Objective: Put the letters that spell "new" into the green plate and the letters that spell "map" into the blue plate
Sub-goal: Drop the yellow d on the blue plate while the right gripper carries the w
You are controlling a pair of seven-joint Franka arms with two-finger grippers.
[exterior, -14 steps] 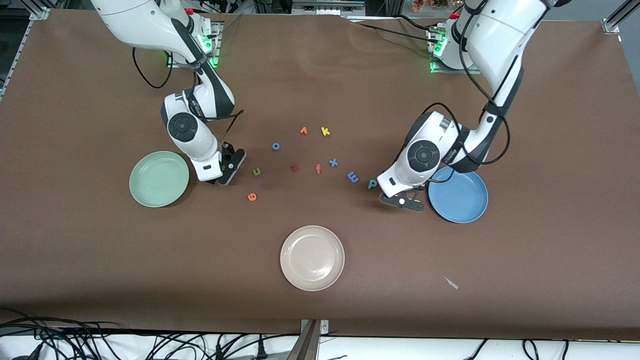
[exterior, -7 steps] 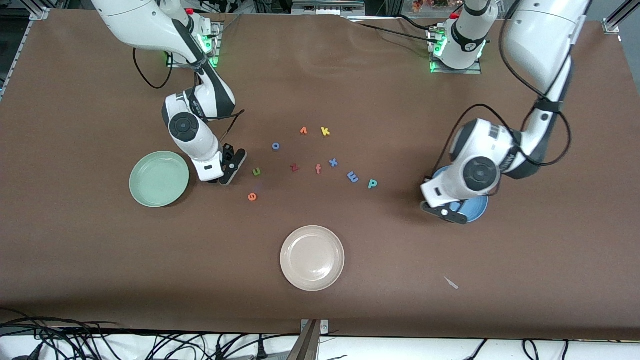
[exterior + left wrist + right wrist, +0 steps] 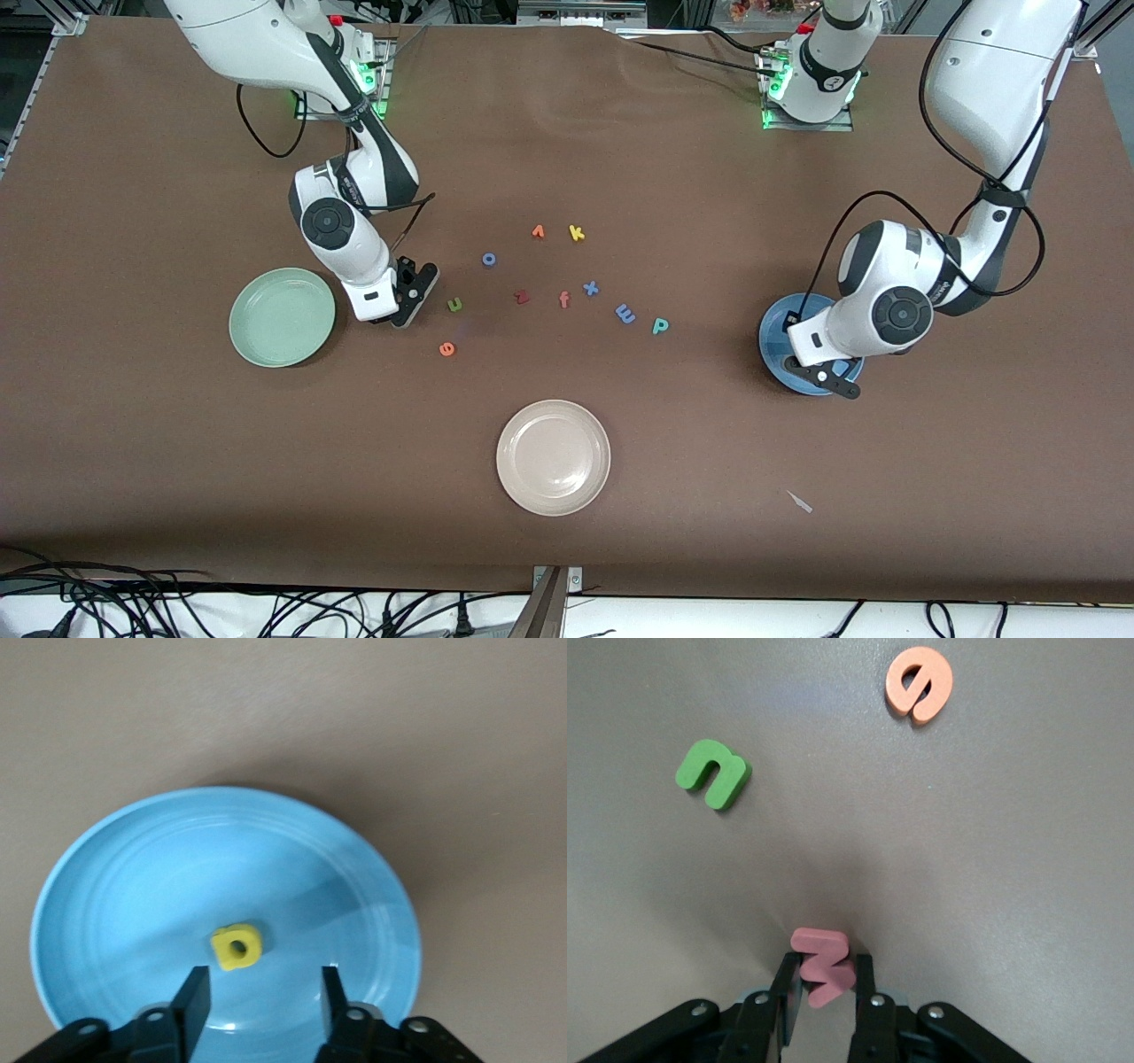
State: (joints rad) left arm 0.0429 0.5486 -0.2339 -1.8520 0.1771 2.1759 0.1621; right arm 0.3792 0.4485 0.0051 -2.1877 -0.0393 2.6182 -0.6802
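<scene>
The right gripper (image 3: pixel 824 992) is pinching the pink "w" (image 3: pixel 823 964) down at the table, probably touching it, between the green plate (image 3: pixel 282 316) and the green "n" (image 3: pixel 713 773); the orange "e" (image 3: pixel 920 683) is lying near. The left gripper (image 3: pixel 259 997) is hanging with fingers apart over the blue plate (image 3: pixel 115 868), the yellow "a" (image 3: pixel 236 948) lying inside. The "m" (image 3: pixel 625 314) and "p" (image 3: pixel 660 326) are sitting side by side on the table.

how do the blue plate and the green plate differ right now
The blue plate holds a yellow letter; the green plate holds nothing. The left gripper hangs open over the blue plate; the right gripper, shut on the pinkish-red w, is low at the table beside the green plate, not over it. The blue plate lies toward the left arm's end, the green toward the right arm's. Both are round, rimmed and similar in size.
</scene>
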